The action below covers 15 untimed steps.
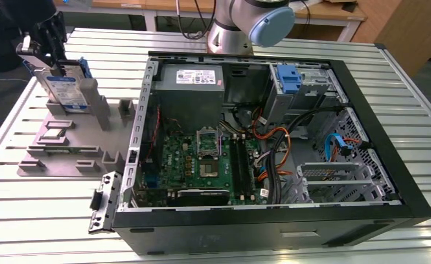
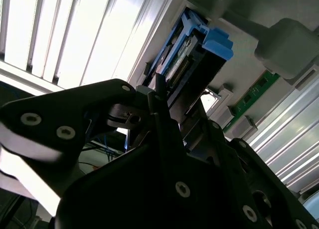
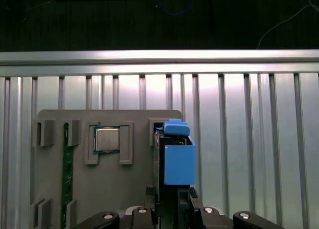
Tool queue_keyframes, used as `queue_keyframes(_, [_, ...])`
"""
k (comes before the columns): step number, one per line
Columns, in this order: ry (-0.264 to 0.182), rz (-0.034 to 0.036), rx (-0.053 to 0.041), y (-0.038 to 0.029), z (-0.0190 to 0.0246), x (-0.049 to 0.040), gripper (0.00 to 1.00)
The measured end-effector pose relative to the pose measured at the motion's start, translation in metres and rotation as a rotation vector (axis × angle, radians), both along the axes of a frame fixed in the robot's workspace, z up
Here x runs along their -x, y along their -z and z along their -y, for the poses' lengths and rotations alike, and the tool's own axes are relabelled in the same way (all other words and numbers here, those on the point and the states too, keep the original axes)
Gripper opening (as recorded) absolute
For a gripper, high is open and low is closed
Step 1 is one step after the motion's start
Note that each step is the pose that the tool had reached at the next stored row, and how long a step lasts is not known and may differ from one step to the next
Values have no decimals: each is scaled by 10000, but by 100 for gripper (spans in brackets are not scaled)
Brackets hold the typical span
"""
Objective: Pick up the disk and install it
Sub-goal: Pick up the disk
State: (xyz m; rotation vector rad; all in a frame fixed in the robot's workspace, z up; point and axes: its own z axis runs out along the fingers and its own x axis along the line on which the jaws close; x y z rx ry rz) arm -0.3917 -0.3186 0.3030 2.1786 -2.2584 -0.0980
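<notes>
The disk (image 1: 61, 89) stands on edge in a slot at the far end of the grey parts fixture (image 1: 68, 159), at the exterior view's left. Its label faces outward and blue rails frame it. My gripper (image 1: 52, 61) comes down on its top edge, with the fingers closed against both flat sides. In the first wrist view the disk's blue carrier (image 3: 178, 161) runs out from between the gripper (image 3: 172, 198) fingers. The second wrist view shows the disk (image 2: 199, 49) just beyond the gripper (image 2: 164, 97). Its lower end sits between the fixture's posts.
An open computer case (image 1: 391, 165) lies on the slatted table to the right of the fixture, with a grey power supply (image 1: 189, 77) and a blue bracket (image 1: 289, 77) in the drive bay. A processor chip (image 3: 106, 139) and memory stick (image 3: 67, 174) rest in the fixture. The arm's base (image 1: 245, 22) stands behind the case.
</notes>
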Motion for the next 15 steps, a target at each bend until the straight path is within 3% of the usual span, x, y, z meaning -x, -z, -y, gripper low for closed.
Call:
queue_keyframes(5, [0,4,-1,-108,0,0,35])
queue_keyframes(15, [0,2,-1,-464,0,-1,35])
